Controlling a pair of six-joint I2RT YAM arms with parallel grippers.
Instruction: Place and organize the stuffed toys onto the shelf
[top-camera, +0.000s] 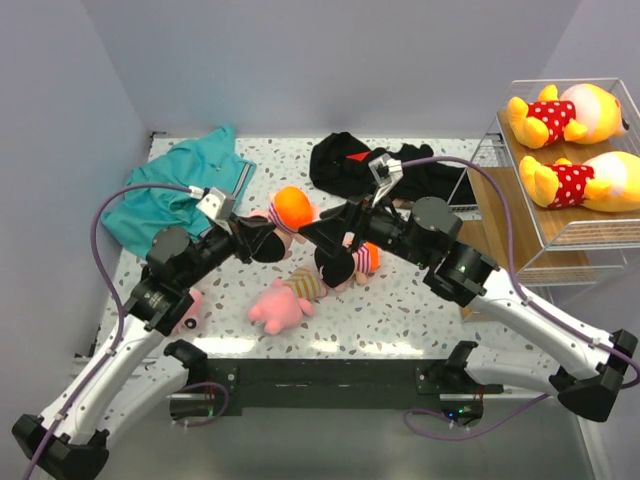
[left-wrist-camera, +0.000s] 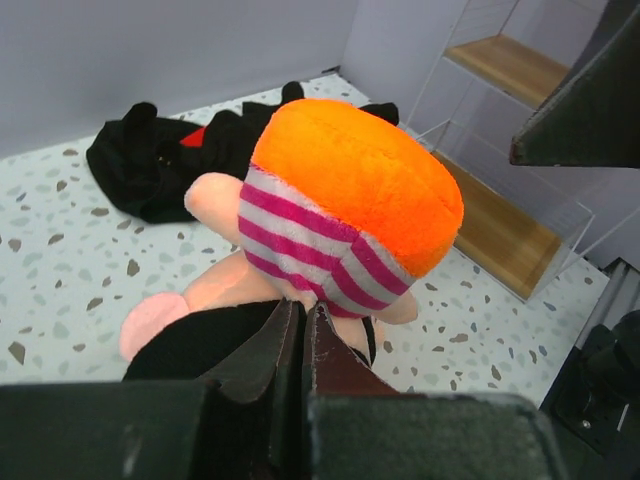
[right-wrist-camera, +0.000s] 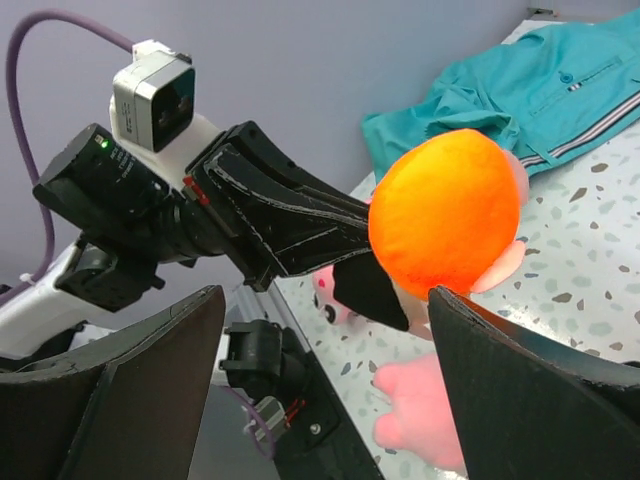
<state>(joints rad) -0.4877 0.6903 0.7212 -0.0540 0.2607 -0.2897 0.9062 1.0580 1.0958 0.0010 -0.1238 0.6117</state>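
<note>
My left gripper (top-camera: 258, 240) is shut on a black-haired doll (top-camera: 291, 208) in a pink-striped top and orange bottom. In the left wrist view the fingers (left-wrist-camera: 303, 315) pinch it by the dark hair, and the doll (left-wrist-camera: 340, 200) hangs above the table. My right gripper (top-camera: 312, 232) is open, its jaws spread just beside that doll (right-wrist-camera: 445, 215). A second striped doll (top-camera: 350, 262) and a pink pig (top-camera: 280, 306) lie under the grippers. Another pig (top-camera: 190, 305) lies by the left arm. Two yellow-orange bears (top-camera: 560, 115) (top-camera: 585, 180) lie on the shelf's (top-camera: 490, 205) top tier.
A teal polo shirt (top-camera: 180, 195) lies at the back left and a black garment (top-camera: 365, 165) with a red mark at the back middle. The shelf's wooden lower boards (left-wrist-camera: 500, 235) stand at the right. The pink pig (right-wrist-camera: 425, 410) lies below the right jaws.
</note>
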